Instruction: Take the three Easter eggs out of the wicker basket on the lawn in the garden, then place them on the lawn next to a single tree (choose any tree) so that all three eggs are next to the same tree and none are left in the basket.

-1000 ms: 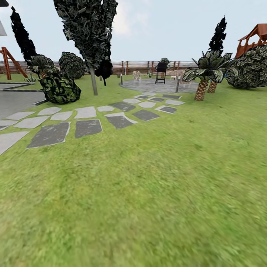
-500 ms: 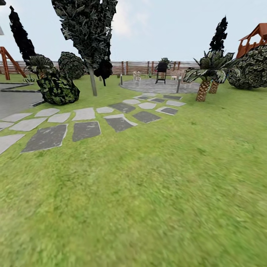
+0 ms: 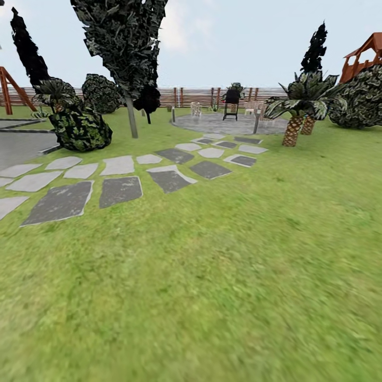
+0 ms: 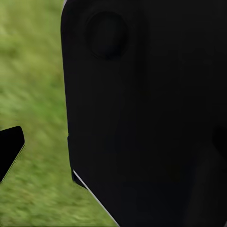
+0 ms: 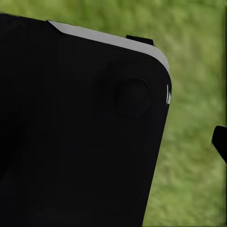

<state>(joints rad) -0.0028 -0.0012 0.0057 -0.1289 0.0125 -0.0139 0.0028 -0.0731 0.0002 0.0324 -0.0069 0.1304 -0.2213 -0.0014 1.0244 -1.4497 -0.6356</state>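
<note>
From the head camera I see the lawn [image 3: 223, 276] spreading wide ahead of me, mottled green and blurred close in. A curve of grey stepping stones [image 3: 119, 190] runs across it toward a round paved patio [image 3: 228, 123], where a black grill [image 3: 231, 102] and pale chairs [image 3: 196, 108] stand. Beside the stones rises the tree [image 3: 130, 114] with its pale straight trunk and dark speckled foliage; a dark bush [image 3: 79, 129] sits near it, and a black-leaved tree [image 3: 149, 101] stands just behind. A short palm [image 3: 293, 127] grows off to the other side of the patio, with a big bush [image 3: 363, 98] and a red wooden play structure [image 3: 361, 55] beyond it. A slatted fence [image 3: 191, 96] closes the far edge of the garden.

On the left wrist camera a black body of the robot [image 4: 146, 113] blocks most of the frame, with grass alongside; I cannot tell how the left gripper stands. The right wrist camera is much the same: black housing [image 5: 80, 127] over blurred grass, and I cannot tell the right gripper's state either.

I cannot place the eggs or basket relative to either gripper.
</note>
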